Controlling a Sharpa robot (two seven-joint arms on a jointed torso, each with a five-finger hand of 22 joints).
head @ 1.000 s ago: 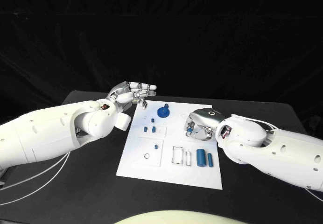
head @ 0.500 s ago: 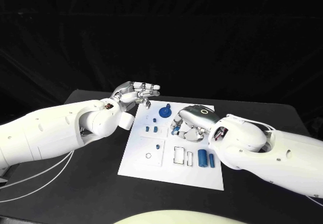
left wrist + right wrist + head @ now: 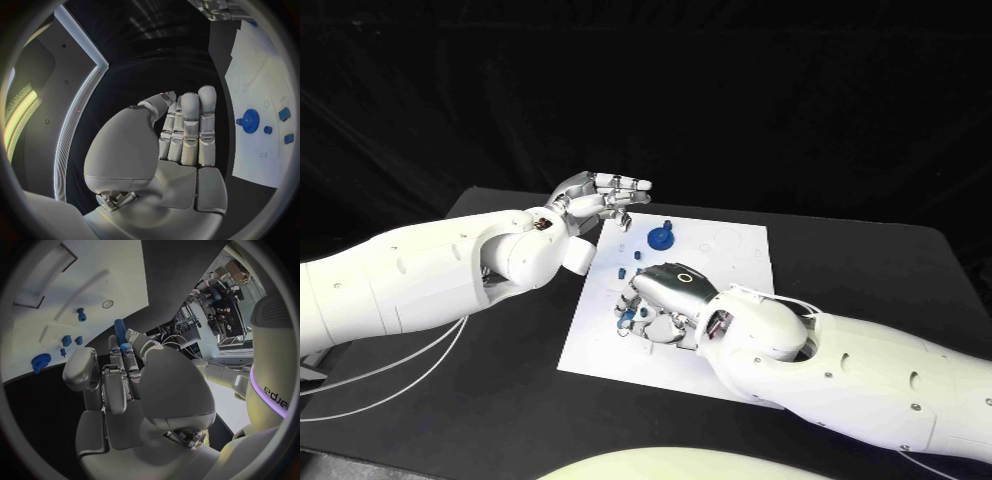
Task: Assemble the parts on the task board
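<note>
The white task board (image 3: pixel 733 245) lies in the middle of the black table. My right hand (image 3: pixel 668 297) hovers over the board's left middle and pinches a blue cylinder peg (image 3: pixel 119 331) between its fingertips; the peg points at the board (image 3: pixel 37 280). A blue gear (image 3: pixel 661 238) stands near the board's far edge, with small blue pieces (image 3: pixel 635 256) just in front of it. My left hand (image 3: pixel 604 195) is raised beside the board's far left corner. Its fingers (image 3: pixel 187 125) are held straight and close together, and it holds nothing. The gear (image 3: pixel 250 120) lies to that hand's side.
My right forearm (image 3: pixel 848 370) lies across the board's near right part and hides what is there. Black table surface (image 3: pixel 877 260) borders the board on both sides. Recessed outlines (image 3: pixel 37 277) mark the board's surface.
My right hand has moved from the board's right middle across to its left middle and nearer to me, and its forearm now covers the near right part. The left hand has barely moved.
</note>
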